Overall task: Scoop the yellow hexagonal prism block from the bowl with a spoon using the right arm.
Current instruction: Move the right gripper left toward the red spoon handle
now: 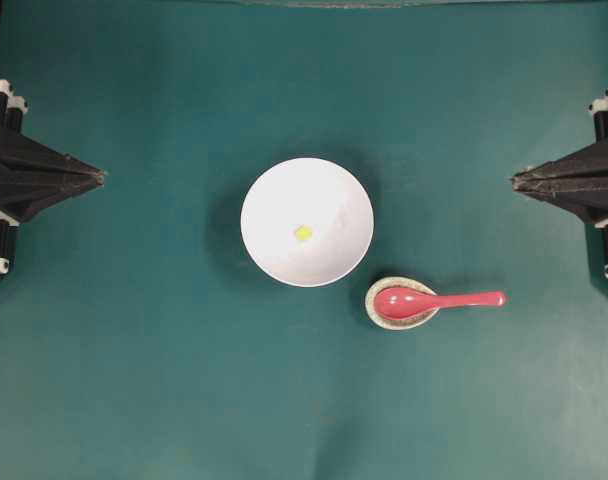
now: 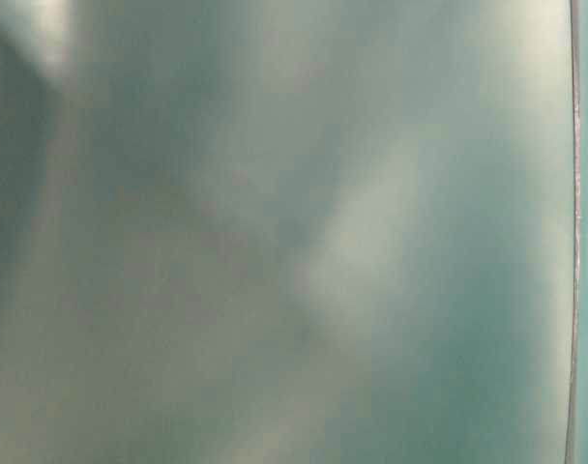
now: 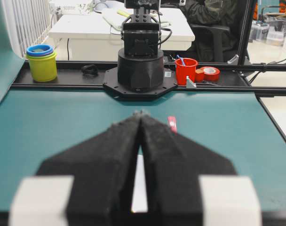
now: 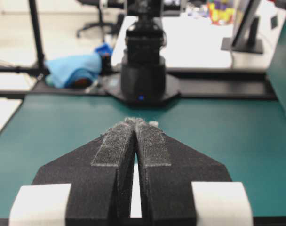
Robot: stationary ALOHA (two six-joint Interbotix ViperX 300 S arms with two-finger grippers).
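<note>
teal cloth covers the table (image 1: 134, 380), and at its left edge the left tool (image 1: 96, 178) rests with its jaws pressed together on nothing. right of it, near the middle, the bowl (image 1: 269, 190) holds the yellow hexagonal prism block (image 1: 303, 233) on its floor, a little left of centre. just right of the bowl and nearer, the spoon (image 1: 434, 299) lies with its scoop in a speckled spoon rest (image 1: 376, 312); its long axis runs left to right, scoop toward the bowl, handle tip pointing at the right arm's side. the right tool (image 1: 516, 181) is closed, empty, well apart from the handle. the likely trouble: the handle is slim and glossy, so a pinch could slip or tip the spoon off the rest, and the tiny block could skid away from the scoop.
</note>
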